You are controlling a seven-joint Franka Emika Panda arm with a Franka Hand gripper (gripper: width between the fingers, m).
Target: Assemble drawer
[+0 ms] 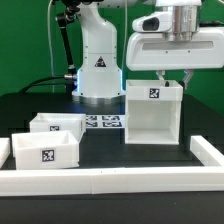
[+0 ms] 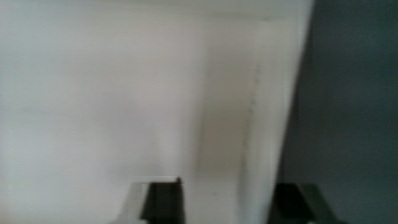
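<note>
Gripper (image 1: pixel 172 77) hangs at the top rim of the tall box (image 1: pixel 150 118), which stands upright directly beneath it on the exterior view's right, long axis vertical. From the wrist I see fingertips (image 2: pixel 160 200) parted with white wall between; I cannot tell whether they pinch it. Front tray (image 1: pixel 45 150) and back tray (image 1: pixel 57 124) lie close together, leftward; only square tags (image 1: pixel 154 94), no legible writing.

Panda arm (image 1: pixel 93 30) rising from its white base (image 1: pixel 97 70) at the rear of the exterior view and reaching toward that view's right, wrist (image 1: pixel 172 48) directed straight down, gripper (image 1: pixel 176 80) vertical with jaws parted, the two dark fingertips (image 2: pixel 164 203) standing well apart.
</note>
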